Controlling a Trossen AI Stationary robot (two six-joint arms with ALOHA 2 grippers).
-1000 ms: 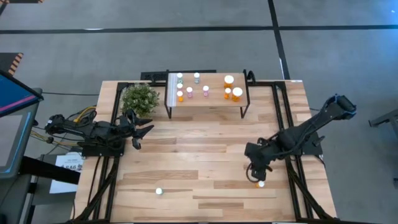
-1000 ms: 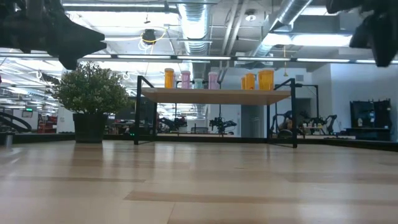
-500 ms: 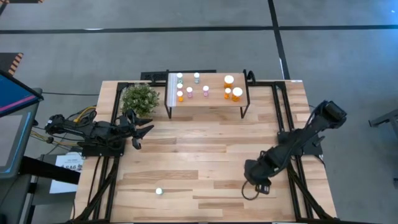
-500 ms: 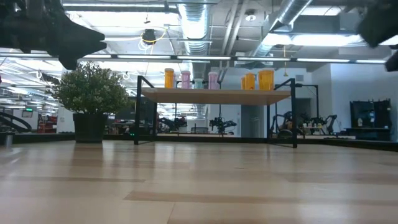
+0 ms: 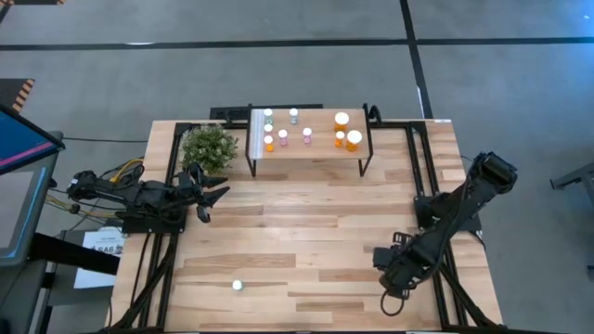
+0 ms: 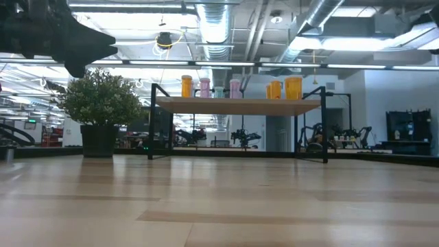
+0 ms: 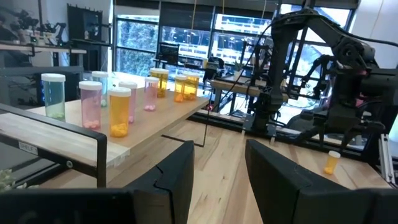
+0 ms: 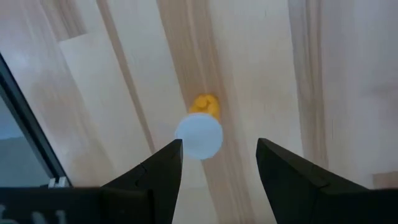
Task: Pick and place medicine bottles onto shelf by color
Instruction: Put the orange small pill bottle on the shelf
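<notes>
Medicine bottles with white caps and orange, pink or green bodies stand grouped on the small raised light-wood shelf [image 5: 306,148] on thin black legs at the far edge of the table. Among them, a small orange bottle [image 7: 120,112] stands near the shelf's end beside a pink one [image 7: 91,104] and a green one [image 7: 53,96]. Two larger orange bottles [image 5: 354,140] stand toward the shelf's right end.

One small orange white-capped bottle [image 8: 200,129] stands upright on the wooden tabletop [image 5: 297,232] near its right front corner. The right gripper [image 8: 219,163] hangs directly above it, fingers spread apart with nothing between them, the cap showing in the gap. Another white-capped bottle [image 5: 238,285] stands alone near the front left.

The left gripper [image 7: 217,177] waits at the table's left edge beside the green potted plant [image 5: 209,147], its fingers parted and holding nothing.
</notes>
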